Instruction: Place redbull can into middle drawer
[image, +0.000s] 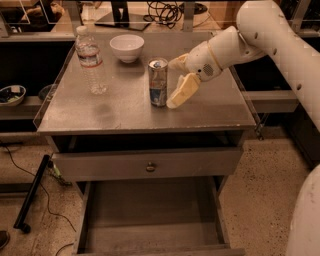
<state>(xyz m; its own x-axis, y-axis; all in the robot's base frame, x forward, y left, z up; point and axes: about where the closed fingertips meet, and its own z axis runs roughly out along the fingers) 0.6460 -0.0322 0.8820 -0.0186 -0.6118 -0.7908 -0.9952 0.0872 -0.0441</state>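
The redbull can stands upright near the middle of the grey cabinet top. My gripper is open just right of the can, one pale finger in front and to the right of it and the other behind it, close to it but not closed on it. The middle drawer is pulled out below, wide and shallow, with a bare floor.
A clear water bottle stands at the left of the top, a white bowl at the back. The top drawer front with a brass knob is slightly out. Cables and a black pole lie on the floor at left.
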